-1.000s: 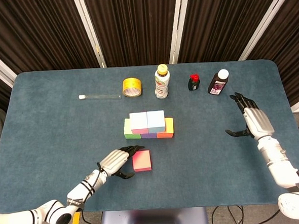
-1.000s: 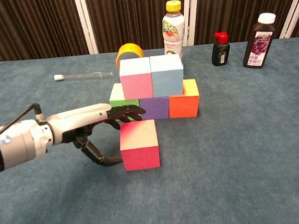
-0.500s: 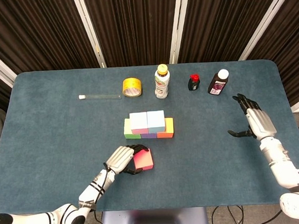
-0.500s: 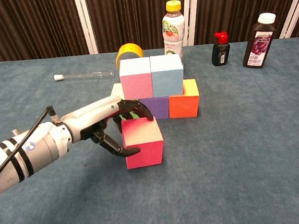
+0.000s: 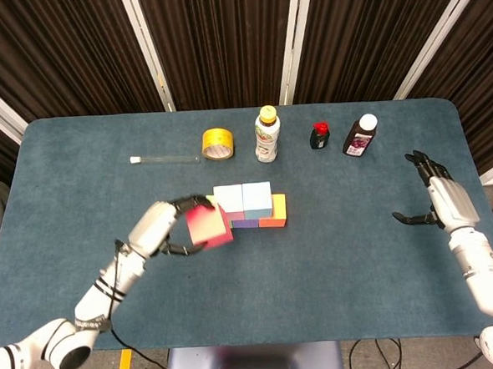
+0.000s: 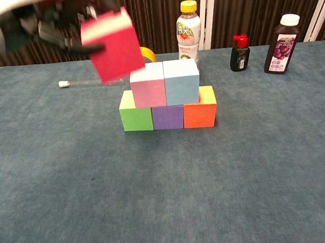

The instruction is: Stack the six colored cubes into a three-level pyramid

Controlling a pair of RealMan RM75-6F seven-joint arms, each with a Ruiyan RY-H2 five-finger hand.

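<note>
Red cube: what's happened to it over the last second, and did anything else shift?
The left hand closed around the red cube, then lifted it off the table; it is now held, tilted, in the air up and to the left of the stack. The right hand drifted slightly outward, open and empty. The five stacked cubes, bottles and tape roll stayed put.

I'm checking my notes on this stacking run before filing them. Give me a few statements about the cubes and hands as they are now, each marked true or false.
1. The left hand holds the red cube in the air. True.
2. Two cubes form the bottom row. False: three, green, purple and orange.
3. The right hand holds a bottle. False: it holds nothing.
4. The pink cube and light blue cube sit side by side on the second level. True.
</note>
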